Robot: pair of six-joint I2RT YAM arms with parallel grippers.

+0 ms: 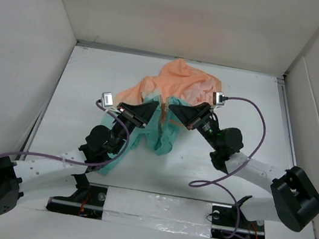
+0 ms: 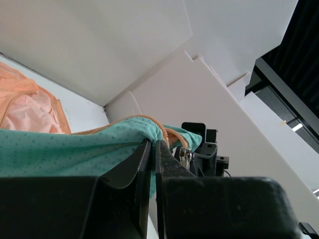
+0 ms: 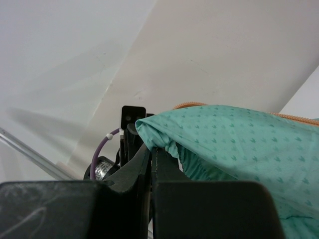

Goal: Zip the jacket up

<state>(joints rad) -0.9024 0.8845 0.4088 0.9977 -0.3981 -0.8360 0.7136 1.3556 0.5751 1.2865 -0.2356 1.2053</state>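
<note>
Pinched teal cloth with the left hand [image 2: 153,148], with fingers closed to a thin slit and fabric caught between. Gripped in the same manner with the right hand [image 3: 151,149] – shut tight on a fold of the teal part. Held both hands nose to nose over the middle of the jacket [image 1: 181,83], crumpled at the far centre of the counter [image 1: 93,78], orange hood side away from the arms, teal part toward them and partly lifted. Noticed the orange zipper [image 2: 160,128] along the raised edge. Could not tell whether the slider was engaged. Judged the step as gathering the two front edges near the hem – zipping itself not yet begun. Needed next: lining up both zipper ends, seating one in the slider, and keeping tension without losing the thin cloth.
</note>
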